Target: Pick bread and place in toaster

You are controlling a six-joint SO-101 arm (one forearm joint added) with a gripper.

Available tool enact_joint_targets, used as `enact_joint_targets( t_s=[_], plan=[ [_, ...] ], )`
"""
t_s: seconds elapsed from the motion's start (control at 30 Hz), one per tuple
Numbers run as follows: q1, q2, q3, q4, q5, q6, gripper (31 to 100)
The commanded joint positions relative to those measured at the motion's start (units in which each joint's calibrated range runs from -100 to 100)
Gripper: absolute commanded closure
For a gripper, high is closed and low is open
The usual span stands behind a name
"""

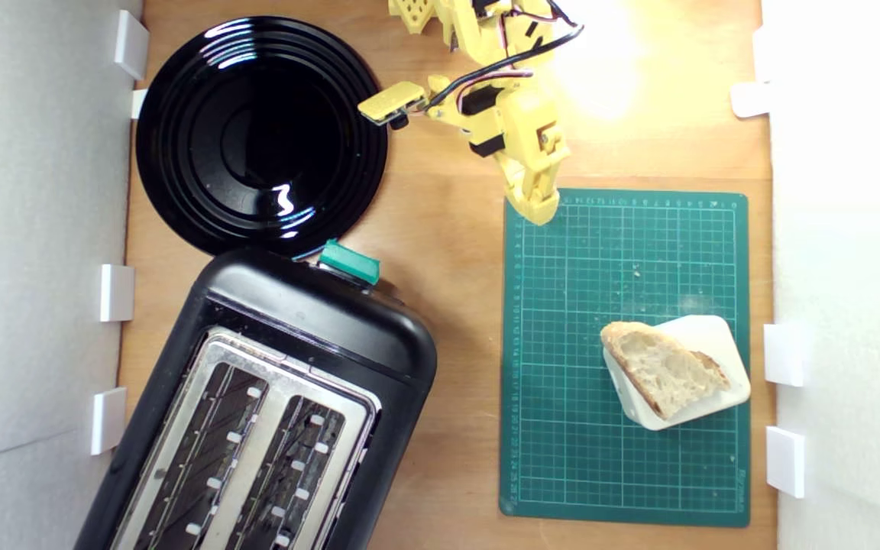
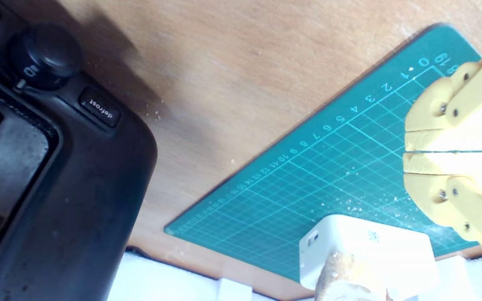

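Note:
The bread [image 1: 665,372], a wedge of pale crumb with a brown crust, lies on a white rounded block [image 1: 715,336] at the green cutting mat's [image 1: 562,344] right side in the exterior view. In the wrist view only the bread's crust end [image 2: 341,278] shows on the block [image 2: 375,246]. The black toaster [image 1: 257,412] with silver top and green lever knob [image 1: 349,261] sits at the exterior view's lower left, both slots empty. My yellow gripper [image 1: 538,208] hangs over the mat's far left corner, well apart from the bread. Its fingers [image 2: 446,140] are pressed together with nothing between them.
A round black plate [image 1: 260,134] lies beyond the toaster at the exterior view's upper left. White walls with small white brackets [image 1: 117,292] border the wooden table [image 1: 448,252] on both sides. The toaster's end with a dial and defrost button [image 2: 99,108] fills one side of the wrist view.

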Motion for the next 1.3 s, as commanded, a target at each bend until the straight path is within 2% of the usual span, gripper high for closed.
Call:
enact_joint_targets(
  t_s=[0.0, 0.33, 0.5, 0.57, 0.67, 0.83, 1.1, 1.27],
  plan=[
    [-0.6, 5.2, -0.97, -0.29, -9.01, -0.12, 94.7],
    [-0.44, 15.85, -1.15, 0.52, -23.09, -0.02, 93.4],
    [-0.28, 19.26, -1.24, -0.11, -27.95, -0.12, 74.4],
    [-0.2, 20.01, -1.24, -0.2, -29.83, -0.12, 69.0],
    [-0.2, 20.43, -1.78, 0.07, -31.11, -0.12, 65.3],
    [-0.52, 19.93, -2.24, -0.11, -31.11, -0.23, 63.7],
    [-0.52, 20.68, -6.5, 0.61, -31.45, -4.25, 63.7],
    [-0.52, 26.25, -10.95, 0.61, -31.45, -4.25, 63.6]
  ],
)
